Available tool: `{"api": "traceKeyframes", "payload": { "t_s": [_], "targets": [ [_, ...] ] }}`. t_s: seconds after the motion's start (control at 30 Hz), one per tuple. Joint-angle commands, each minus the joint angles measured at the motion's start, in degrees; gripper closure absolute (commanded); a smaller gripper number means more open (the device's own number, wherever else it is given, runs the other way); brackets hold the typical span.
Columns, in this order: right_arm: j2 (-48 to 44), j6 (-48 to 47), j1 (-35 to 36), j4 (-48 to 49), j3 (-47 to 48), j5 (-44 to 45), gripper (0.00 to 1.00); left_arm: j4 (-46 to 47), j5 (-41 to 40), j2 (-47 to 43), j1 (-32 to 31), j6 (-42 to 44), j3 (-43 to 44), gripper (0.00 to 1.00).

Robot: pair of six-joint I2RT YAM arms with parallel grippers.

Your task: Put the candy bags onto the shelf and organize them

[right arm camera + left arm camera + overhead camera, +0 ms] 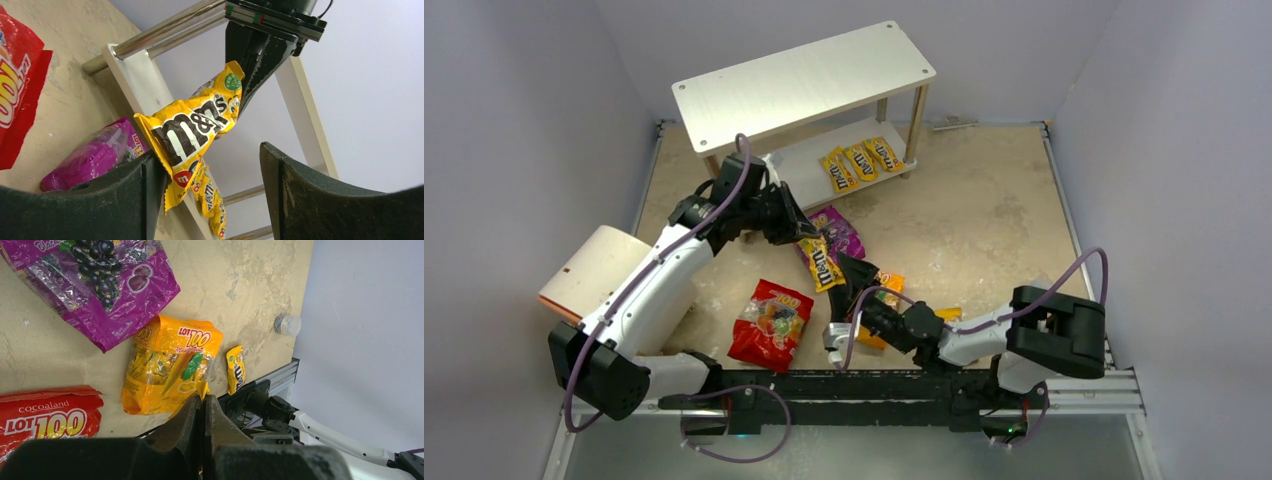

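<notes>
The yellow M&M's packet (pixel 821 262) you are working on hangs in the air over the table. Its top end is pinched in your left gripper (pixel 802 232), whose jaws are closed tight on it. In the left wrist view only a sliver of yellow shows between the fingers (pixel 192 415).

Your right gripper (pixel 856 278) sits just below the packet with its jaws standing wide apart. In the right wrist view the packet's lower end lies against the inner face of one finger (pixel 145 200). The other finger is well clear of it, so nothing is clamped there.

Just under the hanging packet lies the purple bag (pixel 842 230), flat on the table. The orange bag (pixel 886 290) is beside it, partly hidden beneath your right gripper. The red bag (pixel 771 322) lies nearer the arm bases, apart from the other two. One more small packet (pixel 236 369) lies on the table just beside the orange bag, near the base rail.

The shelf (pixel 804 80) stands at the far side of the table. Three yellow packets (pixel 861 162) lie side by side on its lower board. A cream cylinder (pixel 594 270) lies beside your left arm.
</notes>
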Motion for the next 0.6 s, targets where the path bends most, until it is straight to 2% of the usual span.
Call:
{"api": "traceKeyframes", "payload": {
  "t_s": [0.0,0.27,0.47,0.57],
  "targets": [
    [0.77,0.39,0.27,22.63,1.08,-2.21,0.31,0.96,-0.06,0.05,0.18,-1.05,-0.41,1.00],
    [1.14,0.61,0.24,23.83,0.78,-3.02,0.34,1.63,0.82,0.43,0.18,-1.20,-1.34,1.00],
    [1.13,0.77,0.21,23.84,0.39,-3.12,0.64,2.09,1.04,0.52,0.18,-1.31,-1.71,1.00],
    [1.02,1.17,0.29,23.34,0.28,-2.73,0.70,2.19,1.13,0.61,0.18,-1.30,-1.73,1.00]
  ]
}}
